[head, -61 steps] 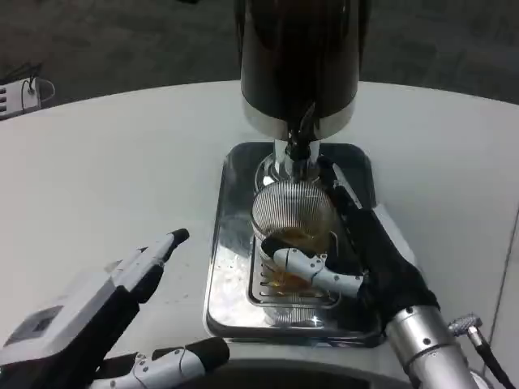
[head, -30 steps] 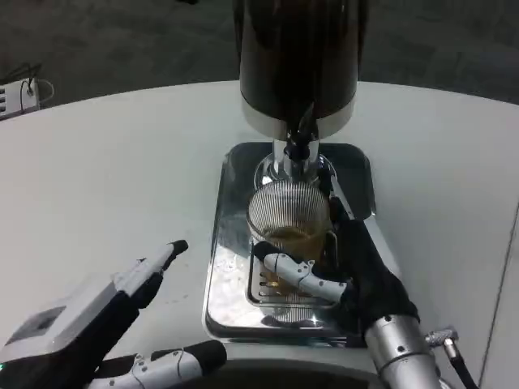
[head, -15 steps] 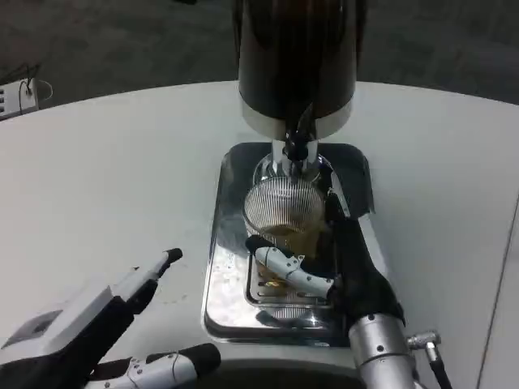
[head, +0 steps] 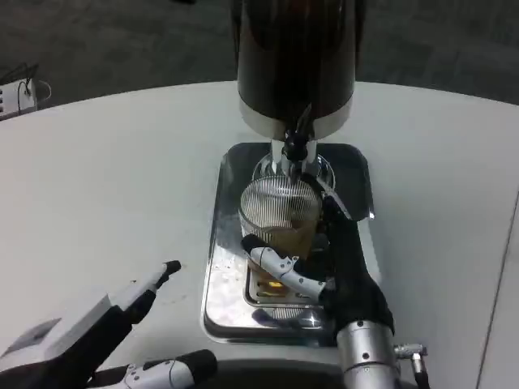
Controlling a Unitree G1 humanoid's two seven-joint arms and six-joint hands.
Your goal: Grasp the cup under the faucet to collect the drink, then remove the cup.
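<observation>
A ribbed clear cup holding amber drink stands on the steel drip tray, directly below the black faucet of the dark dispenser. My right hand grips the cup, thumb wrapped across its near side and fingers along its right side. My left hand hovers over the table at the lower left, fingers spread, holding nothing.
The white round table spreads left and right of the tray. A slotted grate lies under the cup. A small white item sits at the far left edge.
My right hand has moved the cup back and slightly left, closer under the faucet. The left hand has drifted down toward the near edge.
</observation>
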